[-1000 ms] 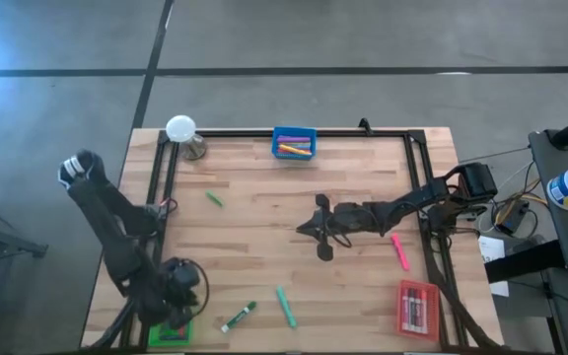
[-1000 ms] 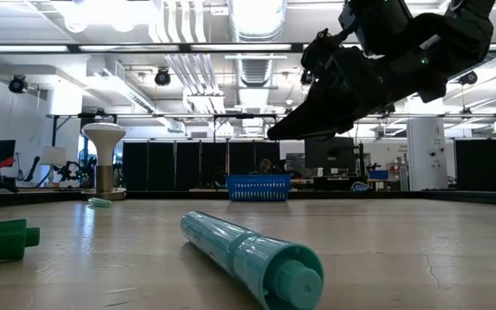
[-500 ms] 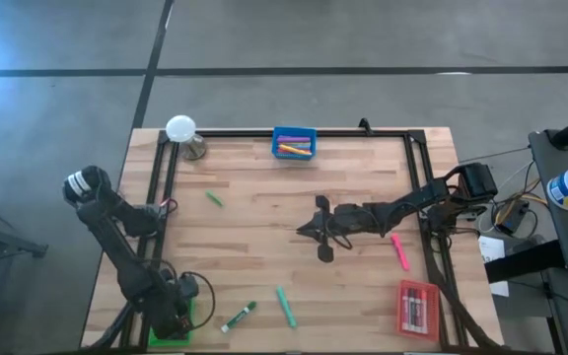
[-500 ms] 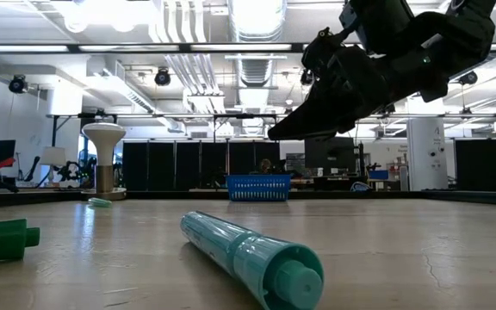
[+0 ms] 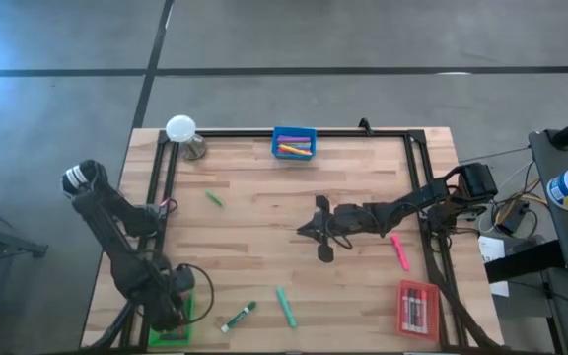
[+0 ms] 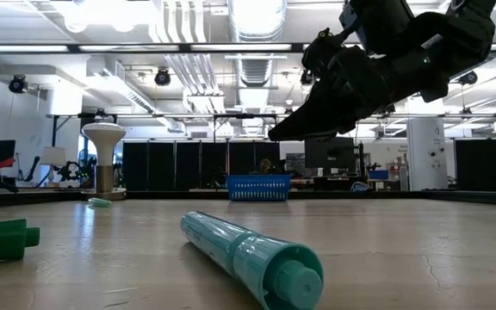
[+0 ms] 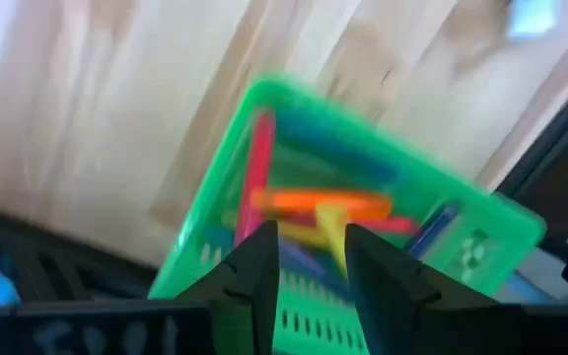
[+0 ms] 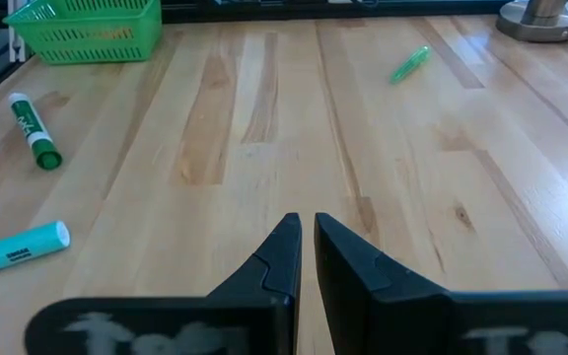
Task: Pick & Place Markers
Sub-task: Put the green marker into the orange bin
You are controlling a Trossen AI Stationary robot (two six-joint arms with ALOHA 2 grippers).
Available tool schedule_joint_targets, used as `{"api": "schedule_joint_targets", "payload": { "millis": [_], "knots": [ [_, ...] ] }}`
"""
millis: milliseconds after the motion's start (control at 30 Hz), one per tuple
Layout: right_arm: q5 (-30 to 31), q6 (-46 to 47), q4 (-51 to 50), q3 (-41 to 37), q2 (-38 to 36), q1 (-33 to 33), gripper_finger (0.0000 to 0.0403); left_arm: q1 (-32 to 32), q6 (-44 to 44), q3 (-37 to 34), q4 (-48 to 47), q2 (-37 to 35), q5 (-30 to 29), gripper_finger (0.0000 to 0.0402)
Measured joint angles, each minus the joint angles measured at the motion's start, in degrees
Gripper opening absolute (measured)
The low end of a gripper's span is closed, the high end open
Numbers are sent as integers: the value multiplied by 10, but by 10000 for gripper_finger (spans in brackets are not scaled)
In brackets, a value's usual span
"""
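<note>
My left gripper [image 5: 171,314] hangs open, pointing down over the green tray [image 5: 183,333] at the table's near-left corner. In the left wrist view the tray [image 7: 215,187] holds red, orange [image 7: 319,204], yellow and blue markers, and my left gripper [image 7: 312,237] has nothing between its fingers. My right gripper [image 5: 309,229] hovers shut above the table's middle [image 8: 306,232]. Loose markers lie flat on the wood: a small green one [image 5: 214,199], a green-and-white one [image 5: 238,318], a teal one [image 5: 285,307] and a pink one [image 5: 399,250].
A blue tray [image 5: 294,143] with markers stands at the far edge, a red tray [image 5: 417,309] with markers at the near right. A white-topped lamp [image 5: 182,133] stands at the far-left corner. Black rails [image 5: 429,227] frame the table's sides and far edge.
My left arm has shifted over the green tray, and its gripper has sunk a little and tipped to point more steeply down. The loose markers lie where they were.
</note>
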Motion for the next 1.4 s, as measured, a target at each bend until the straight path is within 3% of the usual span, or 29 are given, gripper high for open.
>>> {"api": "schedule_joint_targets", "payload": {
  "millis": [233, 467, 800, 1033, 1400],
  "knots": [
    [-1, 0, 1, 0, 0, 12, 28, 59, 124, 10, 25, -3, -66, 112],
    [4, 0, 1, 0, 0, 44, 28, 130, 208, -16, 137, 2, -72, 112],
    [113, 23, -37, 0, -2, 129, 28, 158, 216, -3, 165, 48, -77, 112],
    [136, 26, -38, 0, -2, 144, 28, 158, 219, 59, 155, 117, -77, 112],
    [136, 12, -38, 0, -2, 144, 28, 159, 262, 216, 53, 252, -64, 113]
  ]
}}
